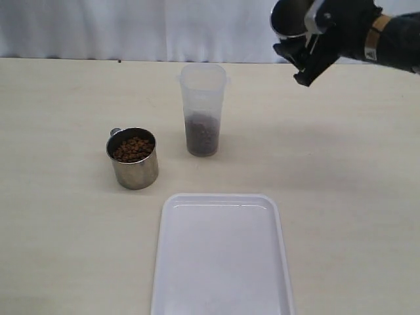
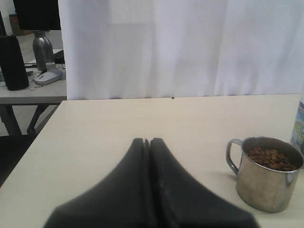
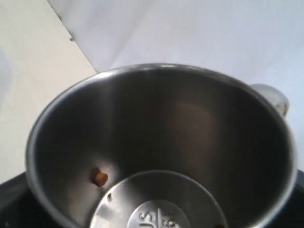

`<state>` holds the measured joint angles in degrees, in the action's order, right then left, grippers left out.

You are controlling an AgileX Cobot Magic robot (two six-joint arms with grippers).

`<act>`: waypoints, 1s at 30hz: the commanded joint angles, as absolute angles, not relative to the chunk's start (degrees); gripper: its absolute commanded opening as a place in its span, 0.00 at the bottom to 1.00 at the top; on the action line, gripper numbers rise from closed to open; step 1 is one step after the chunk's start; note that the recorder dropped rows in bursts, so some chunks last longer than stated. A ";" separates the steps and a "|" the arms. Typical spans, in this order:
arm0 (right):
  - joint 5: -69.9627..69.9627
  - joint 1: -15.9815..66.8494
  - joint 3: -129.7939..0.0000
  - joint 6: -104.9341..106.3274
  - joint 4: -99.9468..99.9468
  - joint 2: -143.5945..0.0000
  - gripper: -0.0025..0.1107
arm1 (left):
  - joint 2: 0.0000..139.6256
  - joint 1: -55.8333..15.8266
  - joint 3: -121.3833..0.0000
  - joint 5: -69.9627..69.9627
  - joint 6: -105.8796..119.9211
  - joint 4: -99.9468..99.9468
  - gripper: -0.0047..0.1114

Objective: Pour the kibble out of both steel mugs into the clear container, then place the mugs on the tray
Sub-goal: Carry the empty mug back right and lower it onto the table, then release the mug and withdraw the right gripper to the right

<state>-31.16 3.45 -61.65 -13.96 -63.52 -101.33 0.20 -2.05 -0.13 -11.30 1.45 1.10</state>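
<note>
The held mug (image 1: pixel 289 18), a short shiny stainless-steel cylinder, hangs tilted in the right end effector (image 1: pixel 303 46), whose jaws clamp its wall. It is high above the far right of the pale beige counter (image 1: pixel 341 164) and off to the side of the clear container (image 1: pixel 203 108), a tall tapered cup of translucent plastic. That cup stands upright mid-counter, with small round brown kibble (image 1: pixel 202 134) filling its lower part.

I judge this mug's pour all but finished. To end it well, bring the mug over the container's rim, tip it steeper and shake lightly so the last pellet drops. Then carry it to the flat white rectangular tray (image 1: pixel 223 262) at the near edge and set it well inside the raised rim before letting go.

The second mug (image 1: pixel 134 159), its steel twin, stands near the container's left, heaped with pellets. It awaits the left end effector (image 2: pixel 147 142), whose jaws are pressed together on nothing.

Only the right wrist view looks inside the held mug: one stray pellet (image 3: pixel 100 178) sits beside the stamped base. Only the left wrist view shows the left end effector and the second mug's loop handle in full. Only the exterior view shows the tray and how full the container is.
</note>
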 commanded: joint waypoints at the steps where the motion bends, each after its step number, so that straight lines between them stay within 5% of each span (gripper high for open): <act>1: -51.93 -3.75 -56.48 -20.84 -70.13 -107.73 0.06 | 0.00 -2.35 0.00 -10.54 1.42 0.72 0.04; 11: -60.40 -4.61 -57.38 -14.65 -70.93 -128.38 0.09 | 0.00 -2.35 0.00 -10.54 1.42 0.72 0.04; 17: -58.45 -4.61 -57.38 -12.77 -70.93 -128.65 0.70 | 0.00 -2.35 0.00 -10.54 1.42 0.72 0.04; 20: -58.45 -4.61 -57.38 -19.63 -69.86 -126.99 0.85 | 0.00 -2.35 0.00 -10.98 1.42 0.72 0.04; 30: -43.62 -10.85 -50.54 -51.20 -78.04 -105.16 0.85 | 0.00 -2.35 0.00 -10.84 1.42 0.72 0.04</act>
<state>-48.25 -8.11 -52.90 -39.55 -75.55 -111.93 0.20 -2.05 -0.13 -11.30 1.45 1.10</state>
